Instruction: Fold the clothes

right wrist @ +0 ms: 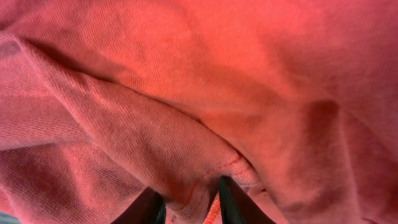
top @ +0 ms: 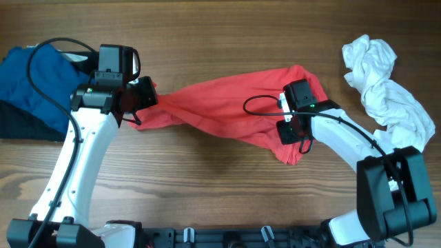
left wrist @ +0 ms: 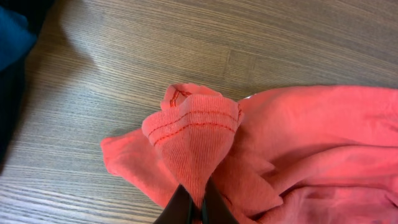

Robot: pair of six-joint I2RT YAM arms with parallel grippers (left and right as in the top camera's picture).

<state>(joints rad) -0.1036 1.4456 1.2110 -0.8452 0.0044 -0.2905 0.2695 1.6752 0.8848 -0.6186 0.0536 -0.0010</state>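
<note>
The red T-shirt (top: pixel 220 110) lies bunched and stretched in a band across the middle of the table. My left gripper (top: pixel 141 96) is shut on the shirt's left end. In the left wrist view a stitched hem fold (left wrist: pixel 193 127) rises out of the closed fingertips of that gripper (left wrist: pixel 194 202). My right gripper (top: pixel 293 131) sits on the shirt's right end, with a tail of cloth hanging past it. In the right wrist view red fabric (right wrist: pixel 205 74) fills the picture, and the right gripper (right wrist: pixel 189 202) is closing its jaws on a thick hemmed fold.
A crumpled white garment (top: pixel 382 89) lies at the right of the wooden table (top: pixel 207 179). At the far left a blue garment (top: pixel 34 79) lies on a black one (top: pixel 21 124), close to my left arm.
</note>
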